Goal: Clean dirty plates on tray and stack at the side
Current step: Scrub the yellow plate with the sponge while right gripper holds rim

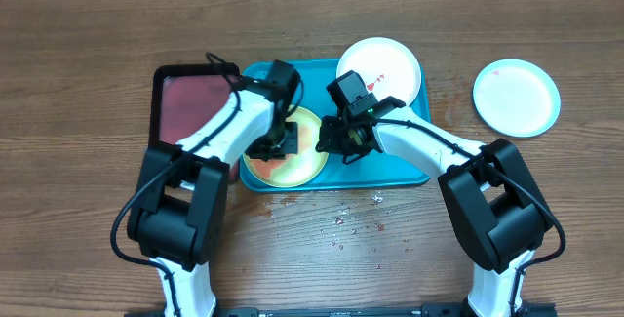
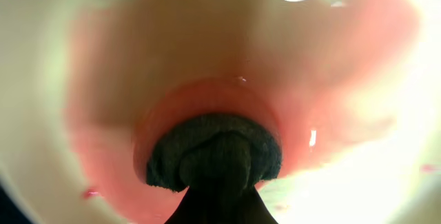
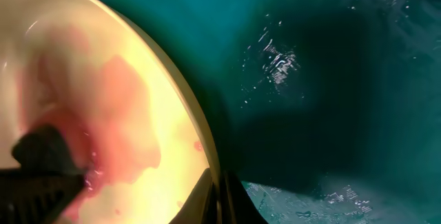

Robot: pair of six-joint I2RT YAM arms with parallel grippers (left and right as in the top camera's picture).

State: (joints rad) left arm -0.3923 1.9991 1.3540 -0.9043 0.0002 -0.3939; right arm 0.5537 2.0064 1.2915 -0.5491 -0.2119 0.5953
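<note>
The wooden surface (image 1: 97,44) carries everything. In its middle lies the blue tray (image 1: 385,173), long side across the view. Its floor is wet and glistening in the right wrist view (image 3: 331,79). Touching its left edge is a smaller black tray (image 1: 185,102) filled with reddish liquid.

The green plate (image 1: 297,166) sits flat in the front left part of the blue tray. A pink-red film is smeared across its middle, and its outer band is cleaner. The white plate (image 1: 380,68) rests at the blue tray's back right corner. It overlaps the back rim and has a few small red marks near its centre. The blue plate (image 1: 516,98) lies alone on the surface, well apart to the right of the tray, with only a faint pink trace on it.

Both arms reach in over the blue tray from the front. The left end effector (image 1: 278,141) is down on the green plate, closed on a dark pad (image 2: 213,158). The pad is pressed onto the smeared centre of the plate. The right end effector (image 1: 336,141) is at the green plate's right edge. Its fingers (image 3: 231,200) are closed narrow on the rim, one above and one below it as far as the right wrist view shows.

Small droplets (image 1: 341,221) and red specks dot the surface just in front of the blue tray.
</note>
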